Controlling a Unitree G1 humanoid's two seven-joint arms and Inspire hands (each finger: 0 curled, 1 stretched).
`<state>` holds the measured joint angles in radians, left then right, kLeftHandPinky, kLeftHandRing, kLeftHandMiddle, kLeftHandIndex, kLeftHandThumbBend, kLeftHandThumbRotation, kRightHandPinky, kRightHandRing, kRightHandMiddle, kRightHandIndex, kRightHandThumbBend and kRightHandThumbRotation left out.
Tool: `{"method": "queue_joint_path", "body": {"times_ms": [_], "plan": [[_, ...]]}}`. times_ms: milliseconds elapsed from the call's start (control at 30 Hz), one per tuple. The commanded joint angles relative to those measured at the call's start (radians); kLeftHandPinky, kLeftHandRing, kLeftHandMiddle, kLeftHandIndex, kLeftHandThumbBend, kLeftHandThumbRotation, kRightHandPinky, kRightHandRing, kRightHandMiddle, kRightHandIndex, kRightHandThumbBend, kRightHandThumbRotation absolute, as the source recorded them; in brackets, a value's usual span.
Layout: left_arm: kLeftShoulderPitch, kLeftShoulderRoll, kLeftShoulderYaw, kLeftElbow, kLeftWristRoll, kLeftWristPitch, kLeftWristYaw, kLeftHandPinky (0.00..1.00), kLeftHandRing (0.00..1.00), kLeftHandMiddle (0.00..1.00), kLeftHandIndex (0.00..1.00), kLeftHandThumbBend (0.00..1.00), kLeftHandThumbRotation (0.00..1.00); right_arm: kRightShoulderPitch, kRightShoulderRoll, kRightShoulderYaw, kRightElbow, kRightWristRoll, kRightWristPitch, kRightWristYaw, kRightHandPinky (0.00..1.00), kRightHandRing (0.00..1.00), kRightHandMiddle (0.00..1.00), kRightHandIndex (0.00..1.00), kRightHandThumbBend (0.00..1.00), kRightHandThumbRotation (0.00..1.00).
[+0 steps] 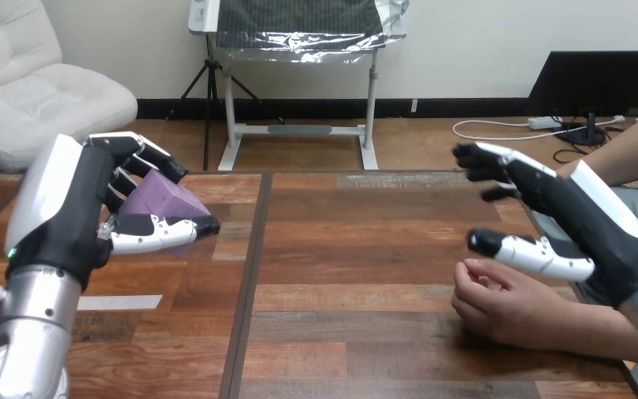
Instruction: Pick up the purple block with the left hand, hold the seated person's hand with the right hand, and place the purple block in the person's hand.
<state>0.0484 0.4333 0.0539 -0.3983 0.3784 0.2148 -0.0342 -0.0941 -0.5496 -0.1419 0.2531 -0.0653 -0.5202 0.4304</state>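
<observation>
Nearest, at the right, the person's hand (507,307) rests loosely curled on the wooden table (341,274). Just over it hovers the right hand (577,220), fingers spread and nearly straight, gripping nothing; its thumb sits right above the person's fingers, though contact cannot be made out from this angle. Farther back on the left, the left hand (66,208) is raised above the table, fingers and thumb curled around the purple block (159,202), which it pinches between them.

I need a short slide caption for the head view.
Left hand grips the purple block; right hand is open above the person's hand.
</observation>
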Motion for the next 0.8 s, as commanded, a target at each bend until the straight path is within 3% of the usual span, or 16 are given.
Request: {"method": "queue_joint_path", "body": {"times_ms": [0, 767], "plan": [[-0.017, -0.009, 0.037, -0.051, -0.008, -0.018, 0.003, 0.3, 0.34, 0.4, 0.44, 0.64, 0.0, -0.077, -0.049, -0.008, 0.036, -0.023, -0.008, -0.014, 0.77, 0.86, 0.89, 0.9, 0.88, 0.69], [-0.006, -0.025, 0.06, -0.075, -0.026, -0.012, -0.02, 0.28, 0.33, 0.39, 0.43, 0.63, 0.0, -0.135, -0.179, 0.03, 0.177, -0.155, 0.052, -0.009, 0.7, 0.83, 0.88, 0.89, 0.97, 0.52]]}}
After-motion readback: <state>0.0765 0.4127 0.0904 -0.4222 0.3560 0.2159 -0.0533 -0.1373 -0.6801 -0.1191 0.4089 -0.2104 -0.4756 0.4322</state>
